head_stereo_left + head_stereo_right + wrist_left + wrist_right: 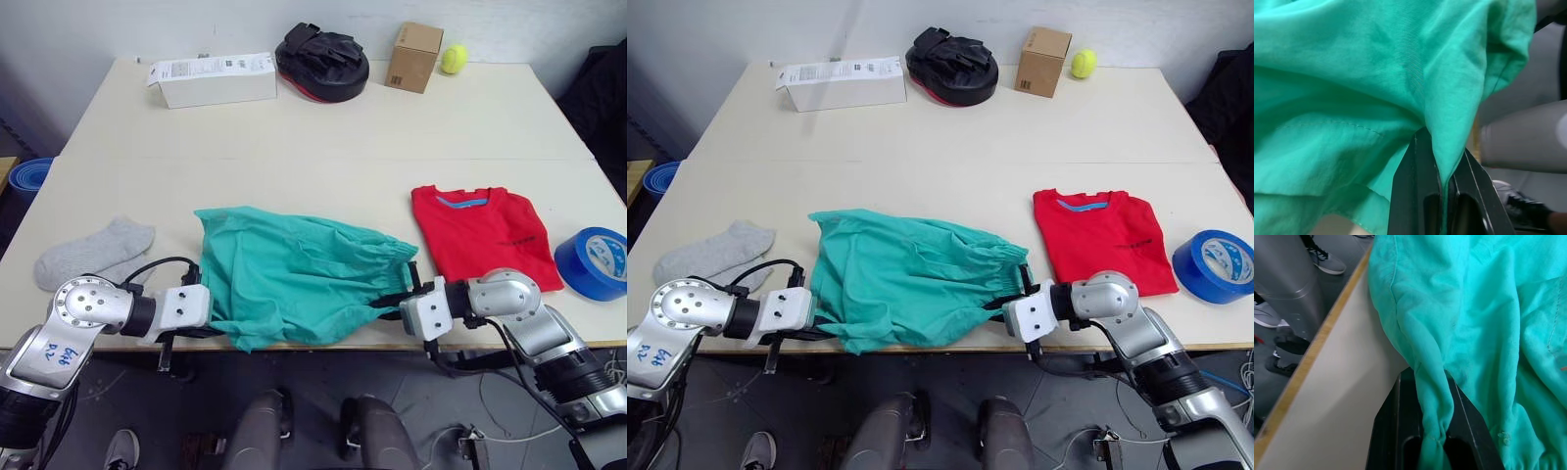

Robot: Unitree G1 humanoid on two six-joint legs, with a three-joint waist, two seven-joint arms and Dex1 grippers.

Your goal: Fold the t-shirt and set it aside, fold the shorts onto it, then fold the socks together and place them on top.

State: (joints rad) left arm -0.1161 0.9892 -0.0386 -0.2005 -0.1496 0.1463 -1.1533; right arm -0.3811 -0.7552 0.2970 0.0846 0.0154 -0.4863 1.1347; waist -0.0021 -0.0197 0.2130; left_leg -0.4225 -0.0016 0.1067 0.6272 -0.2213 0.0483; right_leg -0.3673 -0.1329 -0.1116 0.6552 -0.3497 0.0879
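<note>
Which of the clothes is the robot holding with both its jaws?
The teal-green shorts. Both grippers pinch their near edge, while the red t-shirt and grey socks lie untouched.

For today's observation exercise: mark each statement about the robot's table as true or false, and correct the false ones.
1. Both tools pinch the shorts. True: left tool and right tool each clamp teal cloth.
2. The t-shirt lies folded on the robot's right. True.
3. The socks sit on top of the t-shirt. False: they lie on the table at the left.
4. The blue tape roll rests beside the socks. False: it is beside the t-shirt.
</note>
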